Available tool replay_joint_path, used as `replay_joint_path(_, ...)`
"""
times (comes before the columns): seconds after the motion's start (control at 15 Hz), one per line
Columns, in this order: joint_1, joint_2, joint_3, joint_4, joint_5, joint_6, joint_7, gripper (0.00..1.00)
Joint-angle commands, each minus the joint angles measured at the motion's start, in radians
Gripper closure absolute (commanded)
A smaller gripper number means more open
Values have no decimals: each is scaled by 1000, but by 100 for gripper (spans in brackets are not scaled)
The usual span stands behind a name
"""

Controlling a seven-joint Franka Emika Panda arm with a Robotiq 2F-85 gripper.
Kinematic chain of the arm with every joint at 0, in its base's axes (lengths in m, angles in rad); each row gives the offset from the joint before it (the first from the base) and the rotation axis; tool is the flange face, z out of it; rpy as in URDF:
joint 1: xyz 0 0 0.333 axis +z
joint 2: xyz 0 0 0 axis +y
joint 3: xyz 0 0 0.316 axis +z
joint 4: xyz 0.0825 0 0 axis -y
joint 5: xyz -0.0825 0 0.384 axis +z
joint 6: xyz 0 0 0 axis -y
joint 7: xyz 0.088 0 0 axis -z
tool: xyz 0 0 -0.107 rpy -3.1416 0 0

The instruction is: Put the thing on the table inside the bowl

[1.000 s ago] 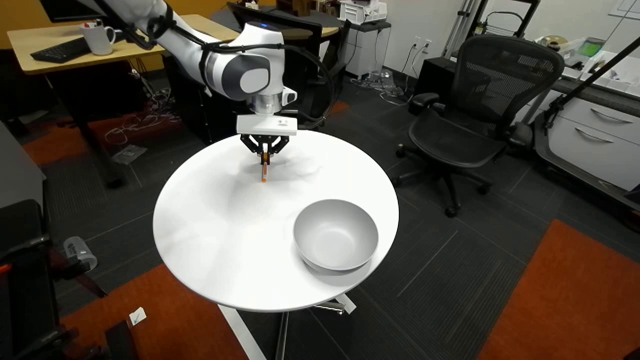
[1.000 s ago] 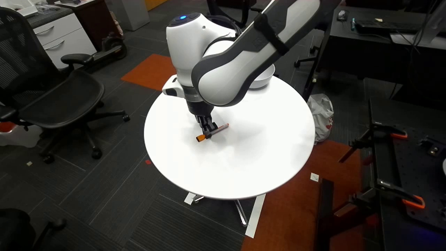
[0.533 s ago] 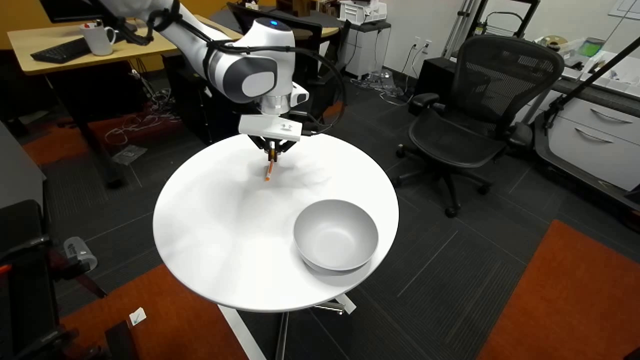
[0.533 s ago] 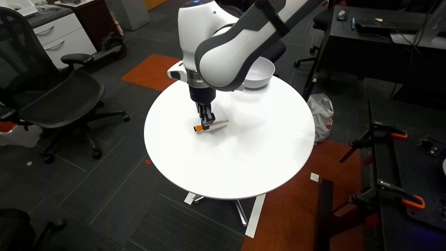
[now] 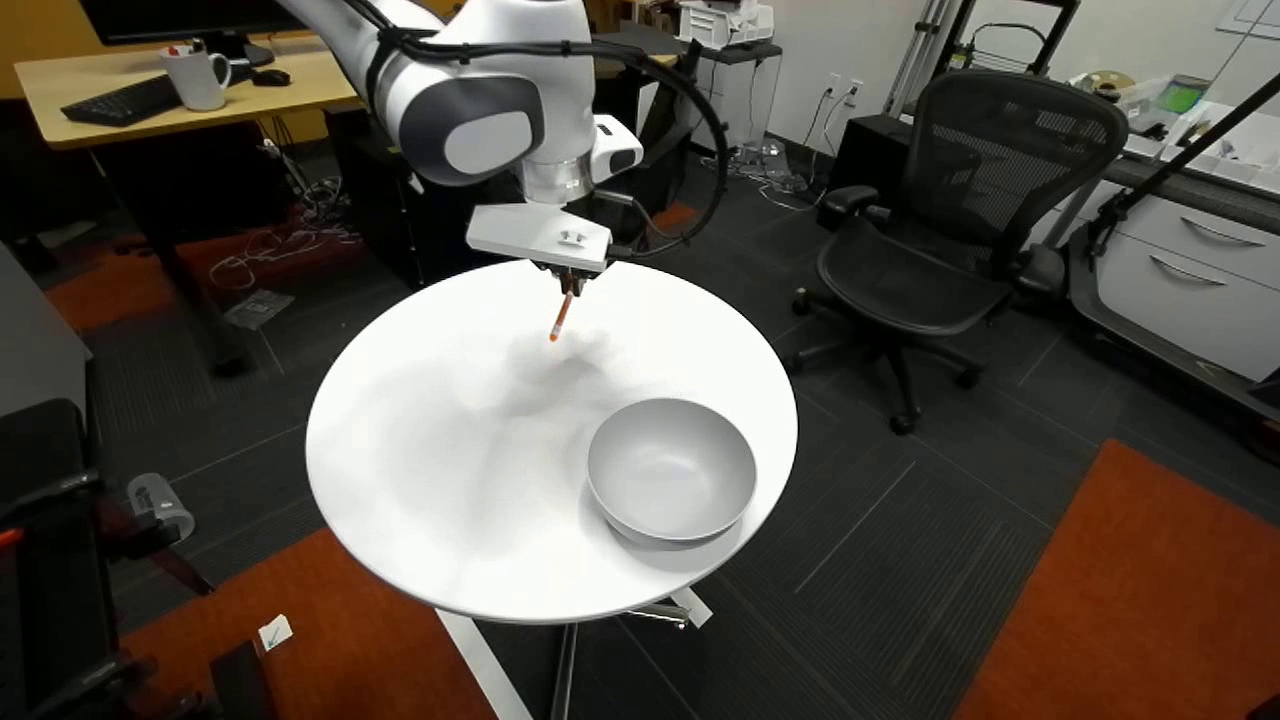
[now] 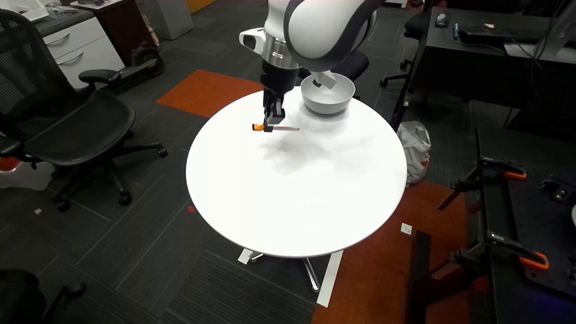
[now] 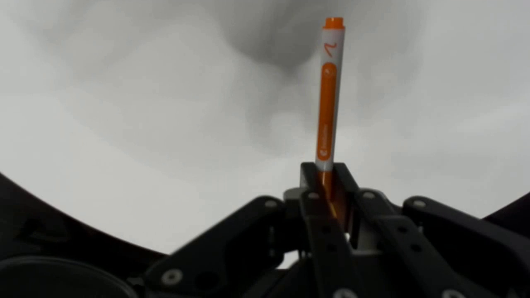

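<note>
Tool: the gripper (image 7: 325,176) is clenched on the marker (image 7: 328,103), its two jaws bearing against either side near the orange end. A short orange stub shows on one side of the grip; the longer pale barrel projects on the other. That marker, the task's thing, is off the surface: in an exterior view it hangs apart from the grey shadow (image 6: 288,155) below it.

Position: in an exterior view the round table (image 5: 420,470) shows no corners, so its edge serves as reference. Gripper and marker are above the top, toward the far edge. The bowl (image 5: 672,470) stands upright just inside the near right edge, well apart from the marker. A white housing (image 6: 326,80) on the wrist overlaps the bowl in an exterior view; judged a sight-line overlap, not contact.

Progress: grasp and lift are assessed as done. Outstanding: carriage across the top to the bowl, clearing of its rim, lowering, and release. The task is judged roughly half complete.

Caution: with the hold near one end, the long free barrel could catch the rim; it should be wholly within the rim before letting go.
</note>
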Motion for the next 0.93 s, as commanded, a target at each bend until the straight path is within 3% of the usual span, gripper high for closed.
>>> replay_joint_path(0.0, -45, -164, 32, -194, 58, 99, 28, 97)
replay_joint_path(0.4, -115, -296, 51, -333, 205, 171, 17, 97)
replay_joint_path(0.87, -217, -304, 50, -349, 406, 308, -4, 97)
